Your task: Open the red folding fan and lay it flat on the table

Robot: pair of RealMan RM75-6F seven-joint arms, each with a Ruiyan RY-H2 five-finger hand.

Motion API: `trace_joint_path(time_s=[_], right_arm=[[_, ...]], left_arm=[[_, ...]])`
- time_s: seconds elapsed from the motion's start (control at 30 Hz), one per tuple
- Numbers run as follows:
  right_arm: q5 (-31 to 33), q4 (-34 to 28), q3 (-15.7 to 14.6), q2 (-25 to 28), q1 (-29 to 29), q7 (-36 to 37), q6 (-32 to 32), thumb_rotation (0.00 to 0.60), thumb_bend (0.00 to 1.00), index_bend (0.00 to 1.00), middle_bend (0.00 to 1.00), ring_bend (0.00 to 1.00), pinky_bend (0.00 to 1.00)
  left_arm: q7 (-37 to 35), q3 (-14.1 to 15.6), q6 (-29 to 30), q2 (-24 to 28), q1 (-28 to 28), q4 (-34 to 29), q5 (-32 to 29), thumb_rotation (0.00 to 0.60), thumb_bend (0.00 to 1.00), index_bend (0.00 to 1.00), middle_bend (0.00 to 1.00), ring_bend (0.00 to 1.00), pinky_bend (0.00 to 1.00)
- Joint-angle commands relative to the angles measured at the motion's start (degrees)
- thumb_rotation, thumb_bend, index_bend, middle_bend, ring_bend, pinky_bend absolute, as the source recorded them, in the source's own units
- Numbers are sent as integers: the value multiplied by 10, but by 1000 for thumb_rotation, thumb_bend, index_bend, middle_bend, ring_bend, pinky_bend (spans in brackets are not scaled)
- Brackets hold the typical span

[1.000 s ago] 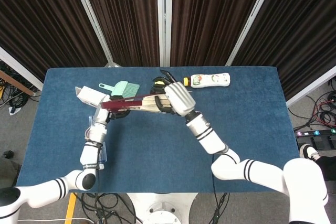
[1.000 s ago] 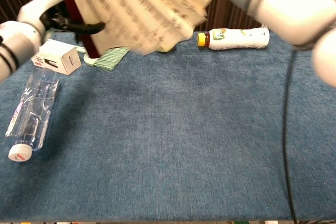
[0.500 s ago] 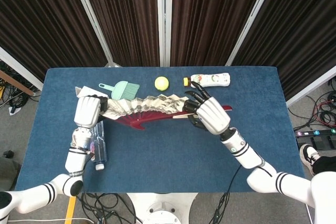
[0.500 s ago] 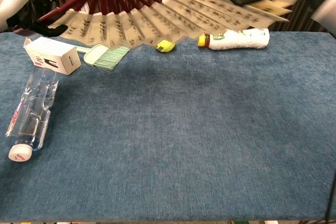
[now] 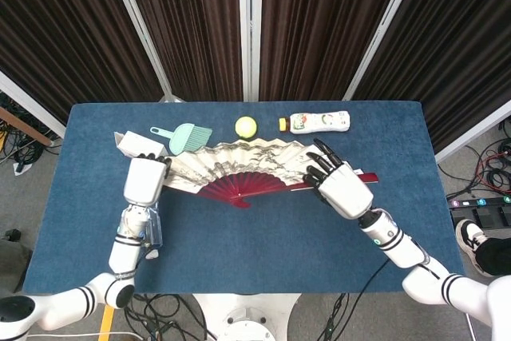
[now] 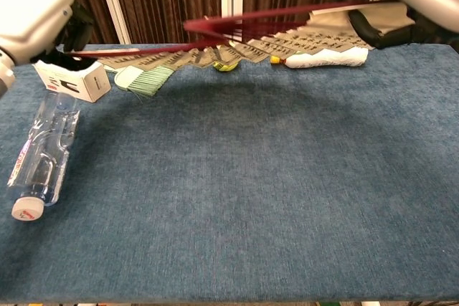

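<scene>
1. One red folding fan (image 5: 243, 172), spread wider than half a second ago into a near half-circle, held level above the blue counter (image 5: 263, 237) rather than lying on it; chest view shows it edge-on, lower than before.
2. Held at its left end by the left robot hand (image 5: 144, 179), fingers curled around the outer rib; now nearer the white box (image 6: 70, 79) than a second ago.
3. Held at its right end by the right robot hand (image 5: 342, 185), fingers over the paper edge, red guard stick jutting out beyond; swung well rightward since the earlier frames.
4. Dark script and ink painting across the paper leaf, too small to read.
5. Behind the fan: green brush (image 5: 184, 135), yellow ball (image 5: 245, 126), white bottle (image 5: 318, 122) with a green-and-red label, unreadable.
6. Clear bottle (image 6: 41, 154) lying near the counter's left edge, red-printed cap toward the camera.
</scene>
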Motion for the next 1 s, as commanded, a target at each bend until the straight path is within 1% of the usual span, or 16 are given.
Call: trace_joint_path(time_s=[0.03, 0.2, 0.27, 0.33, 0.4, 0.43, 0.47, 0.5, 0.53, 0.57, 0.63, 0.67, 0.73, 0.77, 0.9, 1.0], right_arm=[[-16, 51, -14, -25, -15, -17, 13, 600, 663, 652, 497, 215, 0], [-17, 127, -25, -66, -33, -11, 18, 600, 649, 643, 496, 197, 0], [-10, 145, -25, -78, -41, 1, 17, 600, 633, 602, 484, 169, 0], [-1, 158, -26, -89, -51, 9, 14, 600, 599, 481, 420, 103, 0], [9, 163, -27, -94, -63, 11, 10, 600, 531, 347, 343, 43, 0], [15, 161, -27, -94, -68, 5, 4, 600, 469, 253, 289, 17, 0], [19, 155, -28, -92, -73, 0, -2, 600, 423, 191, 251, 6, 0], [25, 145, -31, -87, -78, -10, -12, 600, 367, 107, 191, 0, 0], [29, 136, -32, -82, -82, -25, -21, 600, 317, 47, 121, 0, 0], [31, 128, -34, -77, -86, -42, -26, 600, 257, 14, 61, 0, 0], [46, 94, -34, -65, -95, -59, -44, 600, 124, 0, 3, 0, 0], [52, 77, -34, -58, -98, -60, -52, 600, 73, 0, 0, 0, 0], [68, 42, -34, -42, -105, -66, -73, 600, 17, 0, 0, 0, 0], [75, 27, -34, -34, -107, -71, -83, 600, 6, 0, 0, 0, 0], [108, -70, -37, 22, -110, -82, -139, 600, 0, 0, 0, 0, 0], [128, -127, -35, 63, -110, -102, -168, 600, 0, 0, 0, 0, 0]], left_arm=[[22, 7, 0, -22, -2, 11, 10, 600, 297, 728, 737, 672, 733], [62, 14, -9, -50, -8, 27, 17, 600, 285, 683, 708, 657, 729], [81, 14, -18, -55, -7, 18, 11, 600, 255, 610, 656, 614, 711], [111, 16, -33, -54, -6, -5, -1, 600, 192, 461, 546, 510, 646], [140, 17, -47, -50, -5, -33, -12, 600, 93, 277, 374, 338, 517], [148, 17, -54, -46, -5, -47, -18, 600, 61, 232, 322, 281, 470], [153, 15, -59, -43, -4, -62, -24, 600, 27, 184, 255, 206, 404], [153, 13, -63, -39, -2, -80, -29, 600, 6, 152, 204, 147, 347], [151, 12, -70, -35, -1, -95, -36, 600, 1, 142, 186, 125, 328], [152, 10, -81, -28, 1, -114, -49, 600, 0, 127, 145, 80, 292], [160, 3, -107, -8, -1, -161, -77, 600, 0, 101, 72, 16, 230], [163, 0, -116, 0, -2, -178, -87, 600, 0, 88, 46, 0, 203], [165, -8, -136, 19, -5, -216, -112, 600, 0, 78, 34, 0, 184], [162, -11, -144, 27, -7, -231, -121, 600, 0, 72, 26, 0, 166], [147, -21, -179, 69, -14, -281, -155, 600, 0, 62, 14, 0, 136], [104, -29, -219, 105, -18, -313, -181, 600, 0, 61, 13, 0, 130]])
